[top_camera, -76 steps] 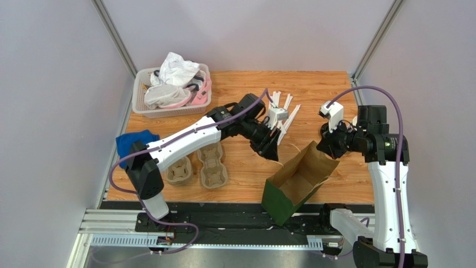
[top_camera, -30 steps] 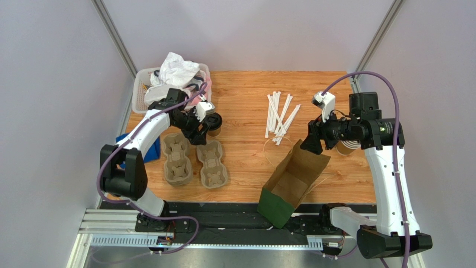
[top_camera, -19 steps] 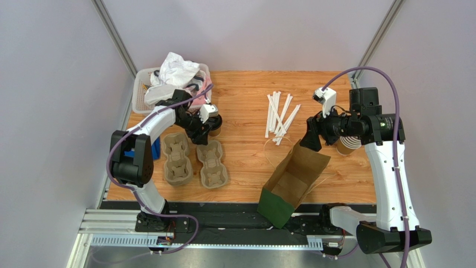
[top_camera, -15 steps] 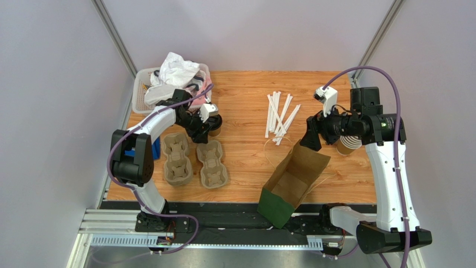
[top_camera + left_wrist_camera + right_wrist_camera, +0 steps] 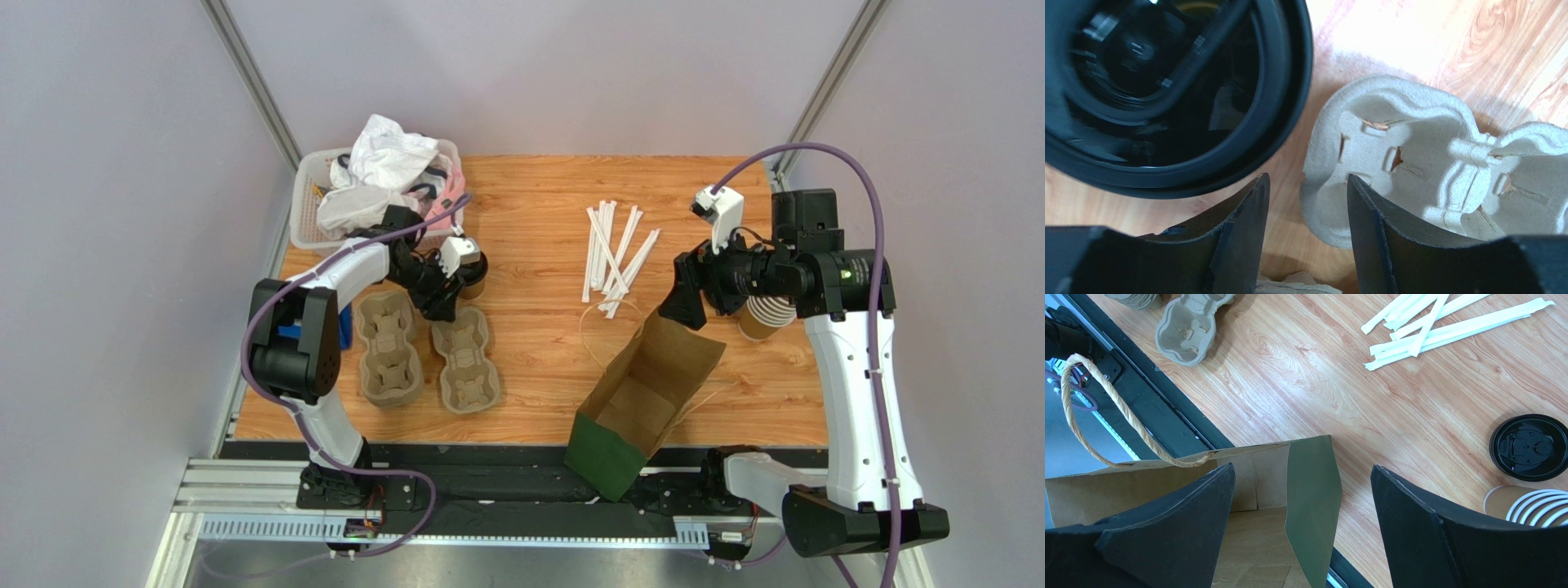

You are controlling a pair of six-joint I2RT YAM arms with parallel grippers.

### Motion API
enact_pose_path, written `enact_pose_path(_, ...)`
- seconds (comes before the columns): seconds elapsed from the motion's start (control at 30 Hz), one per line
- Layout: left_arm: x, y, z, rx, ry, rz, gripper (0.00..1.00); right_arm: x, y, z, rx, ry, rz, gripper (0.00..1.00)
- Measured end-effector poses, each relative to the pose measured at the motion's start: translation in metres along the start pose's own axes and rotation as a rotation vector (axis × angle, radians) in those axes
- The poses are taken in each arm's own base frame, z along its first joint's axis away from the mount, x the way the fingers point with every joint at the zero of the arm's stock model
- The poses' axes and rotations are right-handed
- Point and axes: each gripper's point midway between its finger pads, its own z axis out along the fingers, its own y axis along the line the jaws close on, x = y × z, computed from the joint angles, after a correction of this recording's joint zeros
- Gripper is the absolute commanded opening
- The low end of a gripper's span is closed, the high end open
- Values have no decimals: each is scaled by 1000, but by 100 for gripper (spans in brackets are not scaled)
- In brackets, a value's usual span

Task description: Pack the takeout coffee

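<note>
Left gripper (image 5: pixel 1306 184) is seen partly open and empty, just beside the takeout coffee (image 5: pixel 1155 79), which stands on the counter (image 5: pixel 540 355) near a pulp cup carrier (image 5: pixel 1413 165). Right gripper (image 5: pixel 1303 471) is spread wide, empty, over the paper bag (image 5: pixel 1260 496).

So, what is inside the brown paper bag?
In the paper bag only its bare brown floor and walls show. The open right pincer covers the rest.

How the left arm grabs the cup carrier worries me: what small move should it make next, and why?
Probably lower the left gripper onto the near end of the cup carrier, so its rim sits between the fingers. In the wrist view the open gripper faces the cup carrier, with the cup off to one side.
</note>
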Motion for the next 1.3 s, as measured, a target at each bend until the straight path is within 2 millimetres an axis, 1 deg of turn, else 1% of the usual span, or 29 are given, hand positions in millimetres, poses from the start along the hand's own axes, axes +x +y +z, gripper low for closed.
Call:
enact_pose_path(0.1,5,-3,2,9,8,-7,49,0,0,0,0,1,1,86)
enact_pose_path(0.23,10,-7,5,21,14,-18,36,0,-1,1,-1,4,4,86)
enact_pose_path(0.27,10,-8,6,24,12,-23,35,0,-2,1,0,5,4,86)
enact_pose_path(0.3,11,-9,7,26,10,-27,35,0,-2,1,2,6,4,86)
enact_pose_path(0.43,10,-12,9,38,0,-36,42,1,-3,1,7,7,5,86)
enact_pose_path(0.67,8,-12,10,34,-6,-61,43,1,-4,1,9,6,5,86)
enact_pose_path(0.77,7,-13,11,34,-7,-64,37,1,-4,1,9,6,5,86)
enact_pose_path(0.8,7,-13,11,34,-8,-65,31,1,-4,1,9,6,5,86)
enact_pose_path(0.87,6,-14,12,36,-9,-62,26,1,-4,1,9,6,4,86)
enact_pose_path(0.9,5,-15,12,41,-10,-61,21,1,-4,1,9,6,4,86)
enact_pose_path(0.97,3,-18,13,52,-18,-57,15,1,-4,1,10,6,1,86)
enact_pose_path(1.0,3,-19,13,58,-18,-59,8,1,-4,1,11,6,1,86)
enact_pose_path(1.03,3,-21,12,63,-18,-61,4,1,-5,0,13,6,0,87)
enact_pose_path(1.07,3,-22,10,64,-17,-60,1,1,-6,0,16,6,0,87)
enact_pose_path(1.17,-1,-27,0,55,-24,-50,0,2,-8,0,27,9,-5,87)
enact_pose_path(1.23,-6,-32,-11,43,-37,-37,0,3,-10,-1,36,12,-10,87)
enact_pose_path(1.3,-14,-39,-27,24,-58,-18,0,3,-12,-1,45,16,-13,87)
